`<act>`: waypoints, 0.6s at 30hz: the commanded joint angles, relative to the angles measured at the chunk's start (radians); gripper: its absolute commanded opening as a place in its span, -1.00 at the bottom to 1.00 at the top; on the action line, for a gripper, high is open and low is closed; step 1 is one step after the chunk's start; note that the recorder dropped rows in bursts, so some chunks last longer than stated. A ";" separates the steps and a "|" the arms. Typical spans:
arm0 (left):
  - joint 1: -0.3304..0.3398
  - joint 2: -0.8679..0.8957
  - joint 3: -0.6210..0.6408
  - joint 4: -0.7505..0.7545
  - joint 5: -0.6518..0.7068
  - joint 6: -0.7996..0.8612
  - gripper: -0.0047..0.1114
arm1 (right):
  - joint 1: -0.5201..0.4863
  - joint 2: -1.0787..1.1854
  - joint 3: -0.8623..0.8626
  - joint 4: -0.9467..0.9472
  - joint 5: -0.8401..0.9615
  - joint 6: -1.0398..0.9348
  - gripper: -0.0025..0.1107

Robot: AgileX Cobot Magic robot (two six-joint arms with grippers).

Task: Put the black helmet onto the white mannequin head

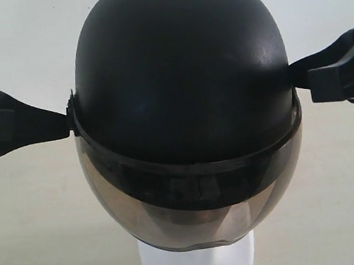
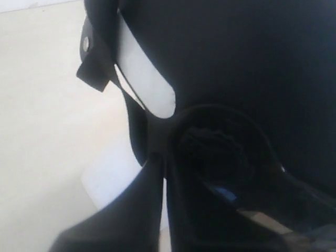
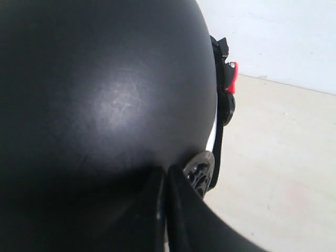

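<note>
While the black helmet (image 1: 180, 74), a matte rounded shell with a smoky translucent visor (image 1: 199, 216) across its lower front, sits over the white mannequin head (image 1: 198, 261) with only the blocky neck base showing, the left gripper (image 1: 69, 121) and right gripper (image 1: 293, 71) each press against its side, jaws closed.

- white mannequin head (image 1: 198, 261): face and crown hidden under black helmet (image 1: 179, 68) and smoky visor (image 1: 199, 213); only the neck base shows, just inside the picture edge.
- left gripper (image 1: 68, 121): body cut off at left edge.
- right gripper (image 1: 290, 68): body cut off at right edge.
- wrist views: fingers (image 2: 121, 220) out of focus; helmet cropped.
</note>
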State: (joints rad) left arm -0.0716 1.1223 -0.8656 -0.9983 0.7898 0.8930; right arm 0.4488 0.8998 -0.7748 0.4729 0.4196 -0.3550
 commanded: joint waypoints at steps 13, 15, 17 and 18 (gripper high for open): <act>-0.008 -0.050 0.004 0.097 -0.014 -0.042 -0.84 | 0.002 0.000 -0.007 0.001 0.008 -0.003 -0.96; -0.008 -0.071 0.004 0.144 -0.031 -0.084 -0.84 | 0.002 0.000 -0.007 -0.015 0.010 -0.003 -0.96; -0.008 -0.093 0.004 0.211 -0.040 -0.128 -0.84 | 0.002 -0.004 -0.007 -0.038 0.013 -0.003 -0.96; -0.008 -0.103 0.004 0.246 -0.040 -0.146 -0.84 | 0.002 -0.006 -0.007 -0.038 0.015 0.000 -0.96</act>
State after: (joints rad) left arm -0.0716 1.0507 -0.8649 -0.8401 0.7634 0.8108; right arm 0.4488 0.9015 -0.7748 0.4561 0.4306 -0.3550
